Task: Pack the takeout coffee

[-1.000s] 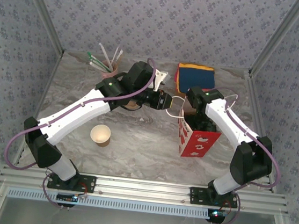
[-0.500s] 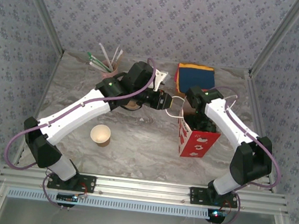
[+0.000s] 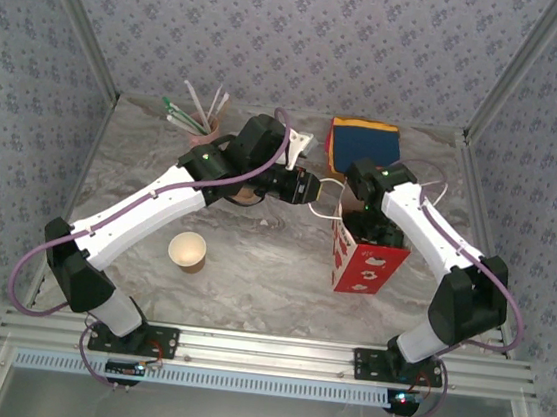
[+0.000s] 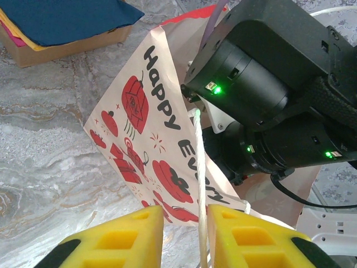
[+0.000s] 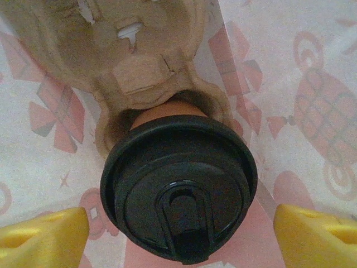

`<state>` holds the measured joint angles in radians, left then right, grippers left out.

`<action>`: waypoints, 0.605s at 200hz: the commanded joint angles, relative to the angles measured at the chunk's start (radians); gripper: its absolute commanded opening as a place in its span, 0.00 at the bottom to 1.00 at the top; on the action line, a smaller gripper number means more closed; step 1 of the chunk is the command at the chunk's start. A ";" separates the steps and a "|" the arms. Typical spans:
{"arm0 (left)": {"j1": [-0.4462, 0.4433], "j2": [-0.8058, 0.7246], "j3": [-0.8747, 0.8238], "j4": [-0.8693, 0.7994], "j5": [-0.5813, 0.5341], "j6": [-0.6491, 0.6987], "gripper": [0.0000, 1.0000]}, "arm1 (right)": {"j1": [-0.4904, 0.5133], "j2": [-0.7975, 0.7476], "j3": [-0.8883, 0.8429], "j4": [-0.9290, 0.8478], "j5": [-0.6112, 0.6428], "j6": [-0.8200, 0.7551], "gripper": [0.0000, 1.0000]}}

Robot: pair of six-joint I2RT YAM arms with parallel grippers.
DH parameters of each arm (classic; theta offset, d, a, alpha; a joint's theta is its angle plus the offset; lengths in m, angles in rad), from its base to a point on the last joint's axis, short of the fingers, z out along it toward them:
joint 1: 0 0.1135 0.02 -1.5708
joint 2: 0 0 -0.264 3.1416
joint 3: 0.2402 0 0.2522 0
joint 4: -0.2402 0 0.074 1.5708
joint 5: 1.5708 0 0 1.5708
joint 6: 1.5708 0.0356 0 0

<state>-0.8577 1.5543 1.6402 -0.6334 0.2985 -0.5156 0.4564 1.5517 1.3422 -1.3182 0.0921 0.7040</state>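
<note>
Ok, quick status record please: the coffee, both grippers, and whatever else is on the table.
takeout coffee: capped, seated in a hollow of the pulp carrier inside the paper bag
right gripper: open inside the bag, fingers either side of the cup, not touching it
left gripper: open, the bag's white cord handle passing between its fingers
lidless cup: upright on the table, left of the bag
napkin box: behind the bag
</note>
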 commanded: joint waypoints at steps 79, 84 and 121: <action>0.000 0.000 0.008 -0.001 -0.007 0.013 0.27 | 0.021 -0.039 0.056 -0.060 0.032 0.044 0.89; 0.000 0.000 0.008 -0.002 -0.007 0.012 0.27 | 0.022 -0.039 0.059 -0.060 0.031 0.045 0.89; 0.000 0.002 0.007 0.001 -0.007 0.011 0.27 | 0.033 -0.048 0.090 -0.080 0.044 0.051 0.89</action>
<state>-0.8577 1.5543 1.6402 -0.6334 0.2977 -0.5156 0.4770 1.5337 1.3880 -1.3495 0.1028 0.7269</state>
